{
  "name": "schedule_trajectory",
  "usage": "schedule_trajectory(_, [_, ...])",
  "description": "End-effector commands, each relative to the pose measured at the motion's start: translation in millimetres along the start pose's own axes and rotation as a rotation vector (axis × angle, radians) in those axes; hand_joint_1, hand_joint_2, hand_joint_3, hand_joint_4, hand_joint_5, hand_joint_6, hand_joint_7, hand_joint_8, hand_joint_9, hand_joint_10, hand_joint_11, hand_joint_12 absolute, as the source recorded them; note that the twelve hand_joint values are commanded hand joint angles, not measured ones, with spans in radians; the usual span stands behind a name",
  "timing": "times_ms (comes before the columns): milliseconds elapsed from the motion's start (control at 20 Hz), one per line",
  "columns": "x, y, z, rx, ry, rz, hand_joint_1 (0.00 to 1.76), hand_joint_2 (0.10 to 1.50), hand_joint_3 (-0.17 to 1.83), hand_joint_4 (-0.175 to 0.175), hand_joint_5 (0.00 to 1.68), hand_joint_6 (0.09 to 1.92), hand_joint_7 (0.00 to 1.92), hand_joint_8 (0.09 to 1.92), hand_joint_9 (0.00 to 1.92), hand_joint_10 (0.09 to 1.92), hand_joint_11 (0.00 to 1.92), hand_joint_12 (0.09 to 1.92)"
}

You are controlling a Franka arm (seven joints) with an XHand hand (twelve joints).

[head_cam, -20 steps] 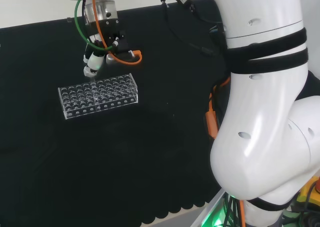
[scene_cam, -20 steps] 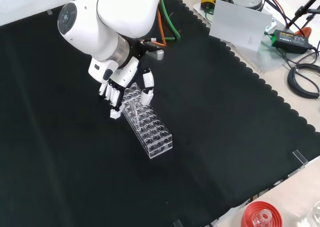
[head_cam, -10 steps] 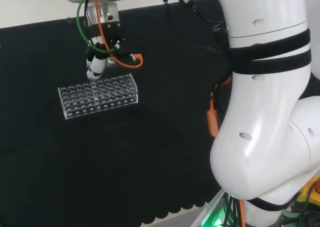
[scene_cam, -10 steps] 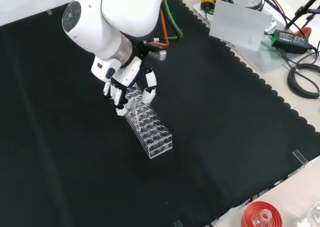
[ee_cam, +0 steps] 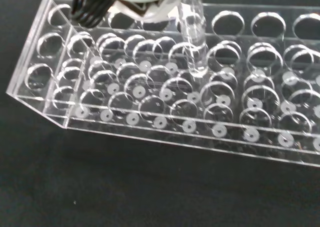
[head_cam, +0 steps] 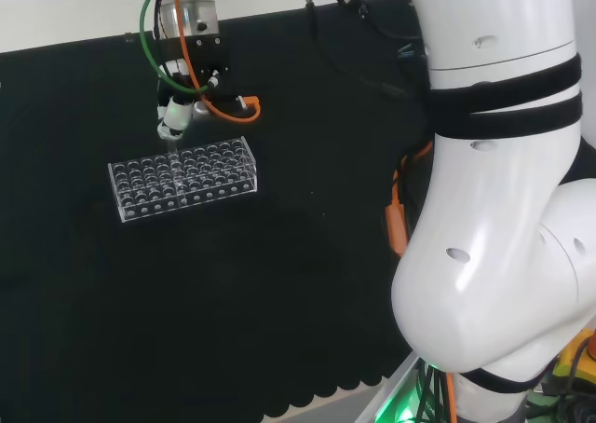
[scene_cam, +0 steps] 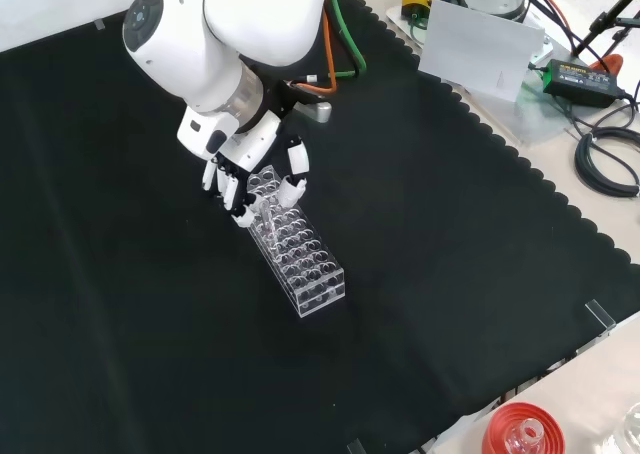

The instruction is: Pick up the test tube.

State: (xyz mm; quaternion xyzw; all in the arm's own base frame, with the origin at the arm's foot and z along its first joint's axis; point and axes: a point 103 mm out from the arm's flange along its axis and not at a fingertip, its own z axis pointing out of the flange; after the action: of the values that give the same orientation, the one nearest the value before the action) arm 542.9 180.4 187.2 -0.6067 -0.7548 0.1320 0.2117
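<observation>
In the head view, the hand [head_cam: 175, 117] hangs over the far edge of a clear rack [head_cam: 182, 178] on the black cloth [head_cam: 279, 283]. The front view shows its fingers [scene_cam: 228, 179] curled round the test tube [scene_cam: 263, 212] at the rack's upper end. From the wrist, the tube [ee_cam: 194, 39] stands in a rack hole.
</observation>
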Motion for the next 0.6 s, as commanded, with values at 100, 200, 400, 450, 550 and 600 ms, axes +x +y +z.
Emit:
schedule_trajectory(100, [10.0, 3.1, 2.3, 0.003, 0.0, -0.014, 1.05, 0.63, 0.77, -0.174, 0.57, 0.82, 0.98, 0.74, 0.79, 0.78, 0.41, 1.43])
schedule_trajectory(200, [11.5, 3.1, 4.1, 0.003, -0.005, -0.014, 1.07, 0.62, 0.78, -0.175, 0.61, 0.83, 1.03, 0.73, 0.81, 0.77, 0.42, 1.42])
schedule_trajectory(400, [13.9, 3.9, 7.1, 0.002, -0.016, -0.01, 1.11, 0.6, 0.8, -0.175, 0.75, 0.82, 1.17, 0.68, 0.89, 0.73, 0.45, 1.41])
schedule_trajectory(450, [14.3, 4.2, 7.3, 0.001, -0.023, -0.009, 1.12, 0.59, 0.8, -0.175, 0.78, 0.81, 1.21, 0.65, 0.92, 0.71, 0.46, 1.4])
schedule_trajectory(550, [15.0, 5.2, 8.1, 0.0, -0.035, -0.008, 1.15, 0.59, 0.8, -0.175, 0.83, 0.79, 1.27, 0.61, 0.97, 0.68, 0.49, 1.39])
schedule_trajectory(600, [15.3, 5.7, 8.4, -0.004, -0.038, -0.006, 1.17, 0.58, 0.8, -0.175, 0.85, 0.79, 1.29, 0.6, 1.0, 0.67, 0.5, 1.38])
